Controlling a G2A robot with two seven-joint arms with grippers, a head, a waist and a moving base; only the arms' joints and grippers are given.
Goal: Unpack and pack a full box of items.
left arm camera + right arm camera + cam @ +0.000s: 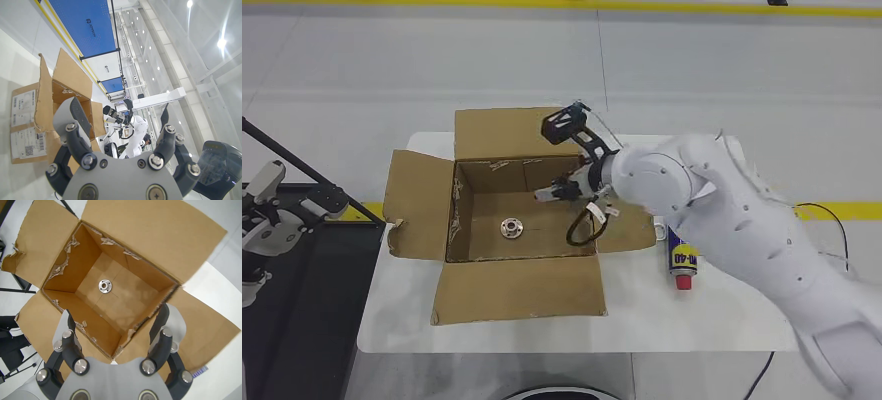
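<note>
An open cardboard box (pixel 517 290) stands on the white table (pixel 722 320) with all its flaps folded out. On its floor lies a single round metal flange (pixel 510 228), which the right wrist view shows at the middle of the floor (pixel 105 286). My right gripper (pixel 554 190) hangs open above the box's right side, well above the flange, with nothing between its fingers (pixel 163 317). My left gripper (pixel 121 104) is open and empty off the table's left side, pointing up past the box (pixel 64 75).
A blue and yellow spray can (pixel 680 262) with a red cap lies on the table just right of the box. A black cart (pixel 302 300) stands against the table's left edge. The box's inner rim (pixel 62 256) is torn and ragged.
</note>
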